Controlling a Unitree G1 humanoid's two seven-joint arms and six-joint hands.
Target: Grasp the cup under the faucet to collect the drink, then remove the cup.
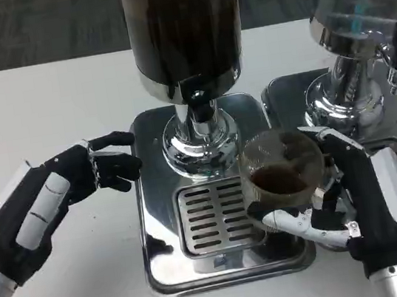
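Our right hand (pixel 356 203) is gripping the clear plastic cup of dark drink (pixel 283 173), fingers (pixel 299 221) wrapping under and around it. The cup is sitting over the right edge of the slotted metal drip tray (pixel 216 217), just right of the chrome faucet (pixel 199 111). Our left hand (pixel 56 196) is hovering beside the tray, fingers loosely spread, holding nothing. No writing is legible. We are working at a white table (pixel 42 104); grey carpet (pixel 31 28) lies beyond it.

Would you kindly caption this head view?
Right hand holds a cup of dark drink beside the dispenser; left hand waits.
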